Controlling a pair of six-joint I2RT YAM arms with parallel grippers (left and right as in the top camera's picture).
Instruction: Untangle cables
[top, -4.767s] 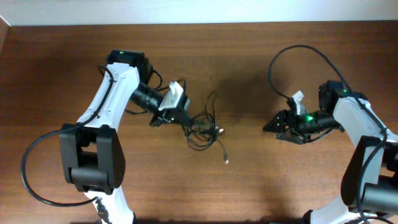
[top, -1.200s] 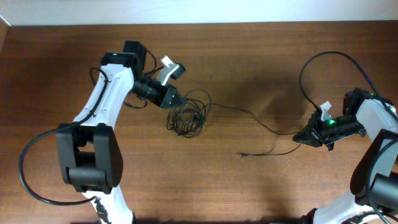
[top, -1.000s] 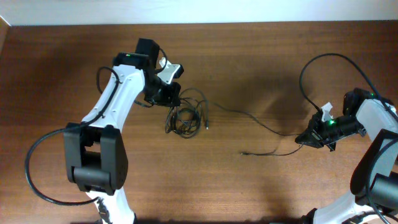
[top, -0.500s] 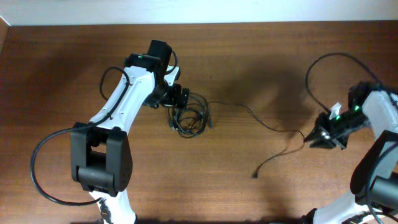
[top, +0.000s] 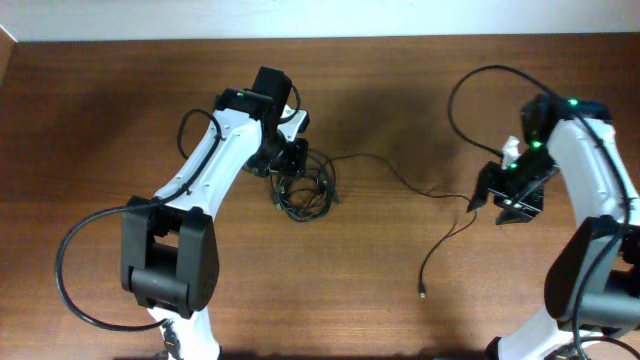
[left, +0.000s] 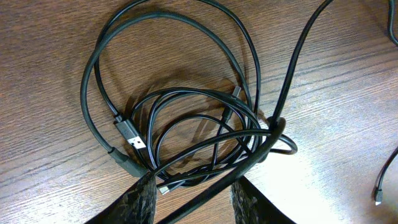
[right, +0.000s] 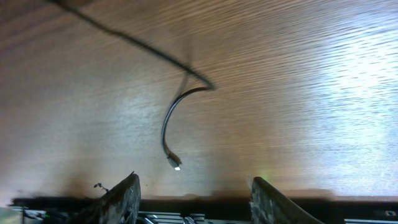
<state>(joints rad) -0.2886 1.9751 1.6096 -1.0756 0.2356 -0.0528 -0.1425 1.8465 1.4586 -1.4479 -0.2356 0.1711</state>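
Bench: a brown wood-grain bench (top: 90, 110) carried everything.
Cables: thin black cables (left: 272, 127) lay in a loose coiled heap left of the middle of the bench, several loops over one another, flat on the wood.
Plugs: a silvery flat plug (left: 135, 139) rested inside the heap on its left side. A smaller plug (left: 163, 189) lay at the heap's near edge, just beside the left finger (left: 140, 202).
Cord: one cord (top: 400, 180) ran out of the heap to the right across the bench, bent sharply near the right arm, then curved back down to a free end (top: 422, 292) lying well apart from the heap. In the right wrist view that end curled on the wood and finished in a small pale tip (right: 176, 165).
Left pincer: the left pincer (left: 194, 202) hung low over the near edge of the heap with its jaws parted. A strand passed through the gap between them, but the gap was far wider than the strand, so it was released, gripping nothing.
Right pincer: the right pincer (right: 198, 198) stood above bare wood with jaws spread wide and nothing between them. It was released, with the cord's end lying on the bench ahead of it, not touched.
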